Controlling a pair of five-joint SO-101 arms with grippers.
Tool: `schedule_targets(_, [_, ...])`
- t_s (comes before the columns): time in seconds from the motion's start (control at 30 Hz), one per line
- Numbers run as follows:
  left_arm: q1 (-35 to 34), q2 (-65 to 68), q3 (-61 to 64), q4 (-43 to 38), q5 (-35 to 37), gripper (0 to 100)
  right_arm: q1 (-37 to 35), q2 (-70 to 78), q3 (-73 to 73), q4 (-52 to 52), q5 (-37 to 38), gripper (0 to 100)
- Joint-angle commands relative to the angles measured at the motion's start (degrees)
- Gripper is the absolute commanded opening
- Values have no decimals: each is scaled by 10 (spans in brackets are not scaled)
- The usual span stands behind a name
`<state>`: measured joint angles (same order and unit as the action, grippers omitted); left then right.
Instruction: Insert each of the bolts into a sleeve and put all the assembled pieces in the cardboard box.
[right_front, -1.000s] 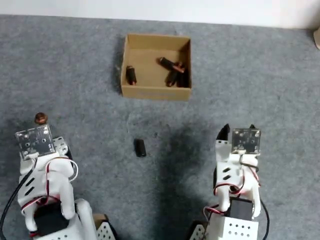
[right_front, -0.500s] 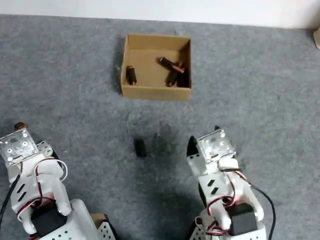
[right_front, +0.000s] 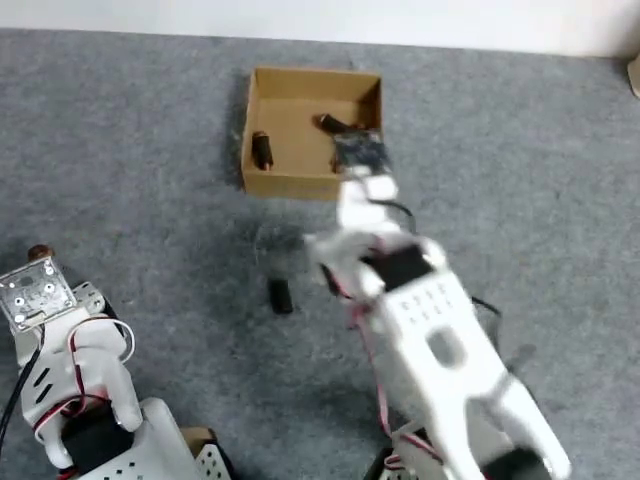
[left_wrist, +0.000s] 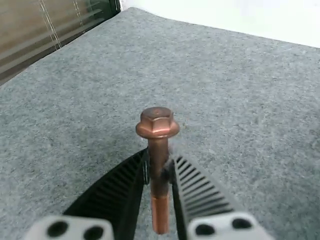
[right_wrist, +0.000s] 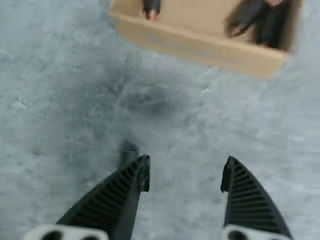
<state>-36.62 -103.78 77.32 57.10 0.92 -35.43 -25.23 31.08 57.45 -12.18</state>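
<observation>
A copper bolt (left_wrist: 158, 125) stands head-up with my left gripper (left_wrist: 160, 161) shut on its shank. In the high view its head (right_front: 40, 252) shows at the far left above the left arm. A short black sleeve (right_front: 280, 295) lies on the grey carpet mid-table. My right gripper (right_wrist: 187, 175) is open well above the carpet, the sleeve (right_wrist: 129, 151) lying just beyond one fingertip (right_wrist: 142, 165). The cardboard box (right_front: 310, 185) stands behind it and holds several dark assembled pieces (right_front: 262, 150). The right arm (right_front: 400, 290) stretches over the middle and covers part of the box's right side.
Grey carpet (right_front: 140, 150) covers the whole table. The box's front wall (right_wrist: 200, 47) rises a short way ahead of the right gripper. Open carpet lies left of the box and to the far right.
The right arm swung from the front right forward and leftward to the sleeve, reaching towards the box. The left arm drew back to the left with the bolt, then held still.
</observation>
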Motion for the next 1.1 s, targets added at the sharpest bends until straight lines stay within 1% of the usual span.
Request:
schedule_targets(0.0, [-7, -4, -31, -16, 0, 11, -71, 93, -74, -14, -36, 224])
schedule_targets(0.07, [-8, -4, -31, -16, 0, 11, -87, 138, -103, -22, -57, 224])
schedule_targets(0.13, [-19, -4, -31, -16, 0, 11, -87, 177, -124, -28, -70, 224])
schedule_targets(0.23, [-29, -4, -31, -16, 1, 11, -67, 223, -135, -26, -73, 224])
schedule_targets(0.33, [-29, -4, -31, -16, 2, 11, -54, 255, -134, -28, -105, 224])
schedule_targets(0.53, [-28, -6, -31, -16, 2, 11, -31, 262, -132, -27, -134, 224])
schedule_targets(0.77, [-30, -7, -31, -16, 2, 11, -43, 265, -132, -29, -136, 224])
schedule_targets(0.93, [-29, -7, -32, -16, 2, 11, -73, 262, -134, -26, -202, 224])
schedule_targets(1.07, [-29, -7, -32, -16, 2, 11, -89, 262, -135, -19, -295, 224])
